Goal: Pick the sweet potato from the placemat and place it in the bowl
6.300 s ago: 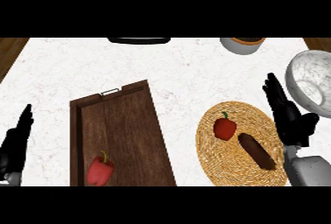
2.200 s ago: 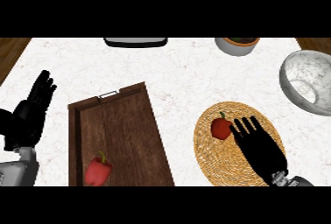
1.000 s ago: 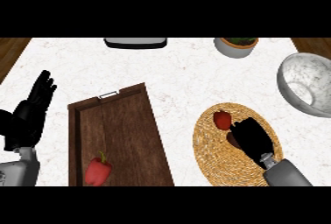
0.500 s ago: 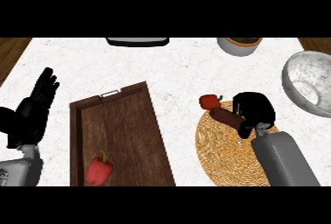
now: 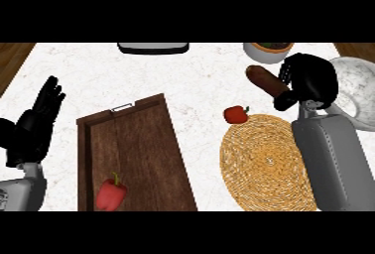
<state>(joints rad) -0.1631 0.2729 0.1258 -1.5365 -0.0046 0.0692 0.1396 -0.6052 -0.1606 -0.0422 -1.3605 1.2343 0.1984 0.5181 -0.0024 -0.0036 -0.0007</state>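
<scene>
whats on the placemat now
Nothing rests on the bare weave of the placemat. The small red pepper sits at its upper-left rim, on the counter. The right forearm covers the mat's right side, so that part is hidden.

I see the brown sweet potato [image 5: 267, 82] gripped in my right hand [image 5: 311, 79], jutting out leftward; the grey bowl [image 5: 359, 89] sits just right of that hand.

My right robot hand [image 5: 311, 79] sits far and to the right, fingers curled round one end of the sweet potato [image 5: 267, 82], its grey forearm running back toward the near right edge. My left robot hand [image 5: 36, 124] rests at the left edge, fingers straight and pointing to the far side.
</scene>
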